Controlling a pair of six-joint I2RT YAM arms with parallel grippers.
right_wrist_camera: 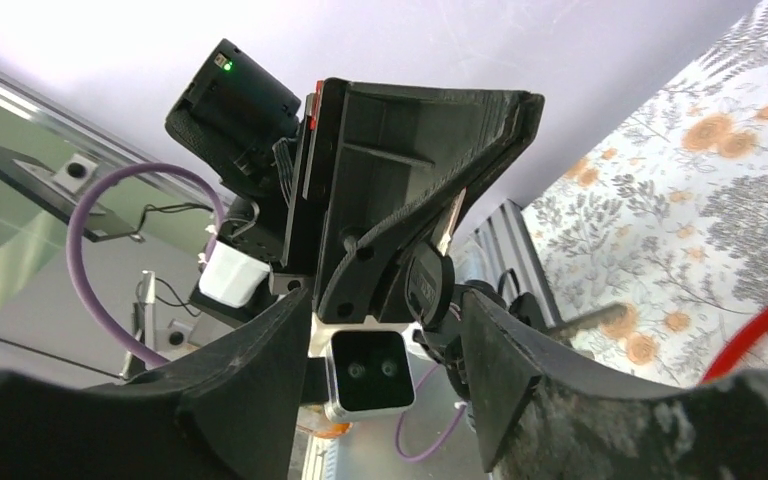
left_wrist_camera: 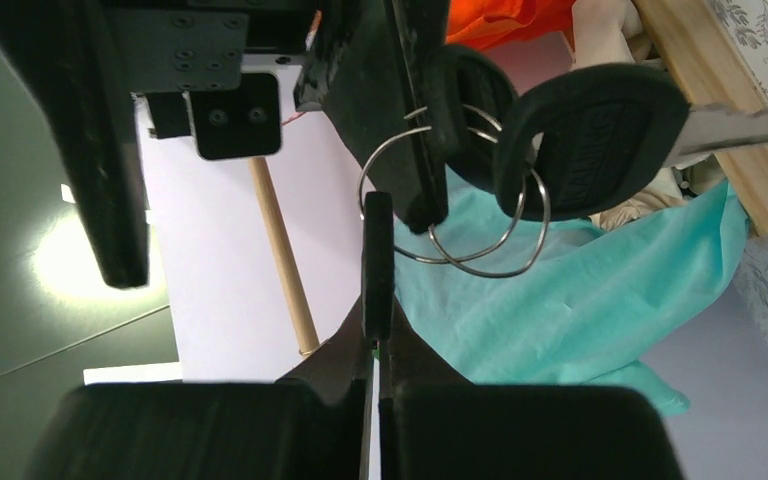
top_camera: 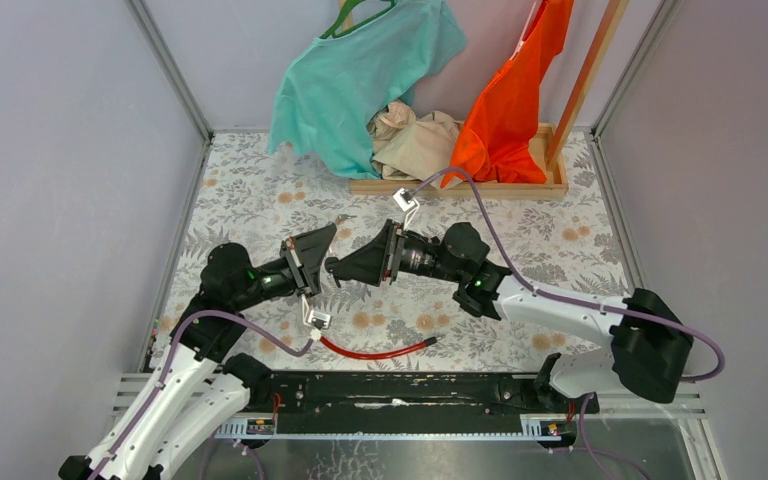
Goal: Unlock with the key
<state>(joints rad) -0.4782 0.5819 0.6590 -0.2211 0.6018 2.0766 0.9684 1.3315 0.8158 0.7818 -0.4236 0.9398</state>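
My left gripper is clamped shut on a thin black tab at the key ring. That keeps the black-headed key dangling free, blade toward 3 o'clock. My right gripper stands open astride it, placed, I judge, to take the key. The red cable lock lies on the table, at 6 o'clock from both.

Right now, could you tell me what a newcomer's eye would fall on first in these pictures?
The two arms meet nose to nose at mid-table: the left gripper is shut on a key bunch, and the right gripper stands open around its tip. Behind them, at the far edge, a teal shirt and an orange garment hang over a wooden tray.
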